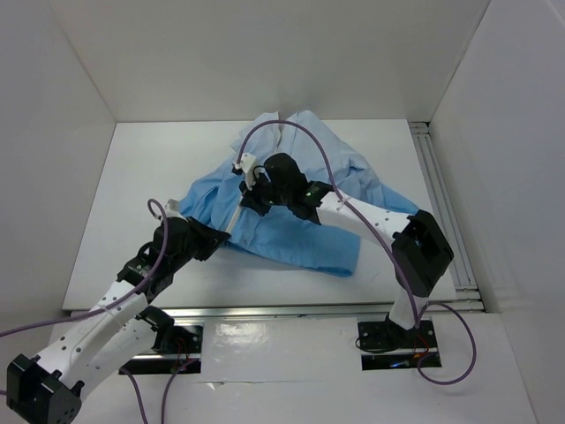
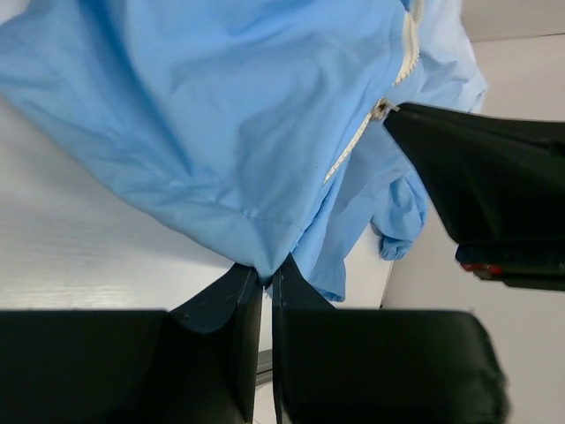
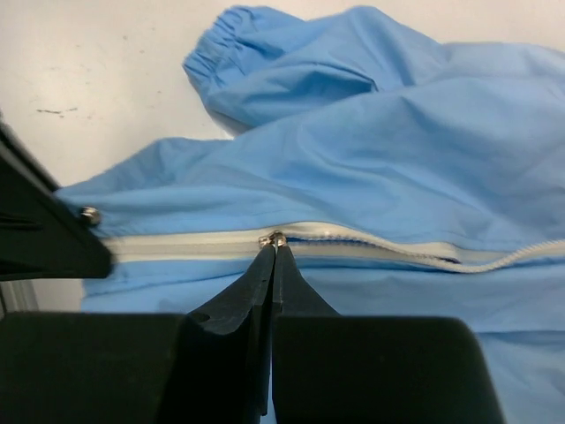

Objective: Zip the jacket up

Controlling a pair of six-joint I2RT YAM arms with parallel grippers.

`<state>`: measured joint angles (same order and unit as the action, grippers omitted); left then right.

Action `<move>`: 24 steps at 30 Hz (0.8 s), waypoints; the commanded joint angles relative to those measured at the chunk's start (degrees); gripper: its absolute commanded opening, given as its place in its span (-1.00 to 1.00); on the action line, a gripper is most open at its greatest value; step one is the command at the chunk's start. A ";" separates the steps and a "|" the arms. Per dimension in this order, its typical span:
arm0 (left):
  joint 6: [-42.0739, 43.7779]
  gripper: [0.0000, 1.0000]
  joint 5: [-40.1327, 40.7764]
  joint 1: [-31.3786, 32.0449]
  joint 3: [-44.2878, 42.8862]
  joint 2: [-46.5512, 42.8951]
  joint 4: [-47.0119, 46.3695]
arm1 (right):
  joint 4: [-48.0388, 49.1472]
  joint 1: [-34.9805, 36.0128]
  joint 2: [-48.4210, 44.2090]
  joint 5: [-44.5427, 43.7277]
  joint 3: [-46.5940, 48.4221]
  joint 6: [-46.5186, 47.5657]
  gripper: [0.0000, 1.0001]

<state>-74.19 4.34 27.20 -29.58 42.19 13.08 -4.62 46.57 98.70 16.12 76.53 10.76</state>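
Note:
The light-blue jacket (image 1: 309, 190) lies crumpled across the middle of the white table. My left gripper (image 2: 267, 265) is shut on the jacket's bottom hem (image 2: 256, 238); from above, the left gripper (image 1: 219, 240) sits at the jacket's near-left corner. My right gripper (image 3: 274, 247) is shut on the small metal zipper pull (image 3: 272, 238) on the pale zipper strip (image 3: 177, 246). Left of the pull the strip runs closed; right of it the two edges gape apart. The same pull (image 2: 381, 109) shows in the left wrist view at the tip of the right gripper's finger (image 2: 477, 177). A gathered cuff (image 3: 221, 49) lies beyond.
White enclosure walls stand left, right and behind. An aluminium rail (image 1: 441, 203) runs along the table's right side and another (image 1: 291, 309) along the near edge. A purple cable (image 1: 309, 141) arches over the jacket above the right arm.

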 commanded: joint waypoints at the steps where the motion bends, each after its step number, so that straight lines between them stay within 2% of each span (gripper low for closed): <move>1: -0.87 -1.00 -0.30 0.05 1.19 -2.12 8.01 | 2.51 -2.27 0.45 -6.36 4.67 2.50 -1.00; 7: -0.78 -1.00 0.23 0.05 -0.38 -3.26 12.06 | 0.67 -10.52 2.72 -8.47 10.20 4.87 -1.00; 16: 0.89 -1.00 2.25 0.05 -6.70 0.60 17.41 | 1.81 -30.20 13.52 -7.77 25.14 5.41 -1.00; 20: 2.55 -1.00 6.03 0.05 -16.26 6.56 20.32 | 0.32 -35.49 16.35 -5.40 31.74 3.30 -1.00; 23: 5.37 -1.00 10.59 0.05 -23.39 11.14 20.32 | 1.89 -36.11 15.04 -5.39 30.88 3.20 -1.00; 24: 6.16 -1.00 11.65 -0.91 -28.64 13.94 20.32 | 1.90 -36.11 14.25 -5.40 30.87 3.21 -1.00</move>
<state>-72.25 10.26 27.20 -49.63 53.25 28.51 -9.23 11.46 116.01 16.23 103.53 12.51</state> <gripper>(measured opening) 0.187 0.006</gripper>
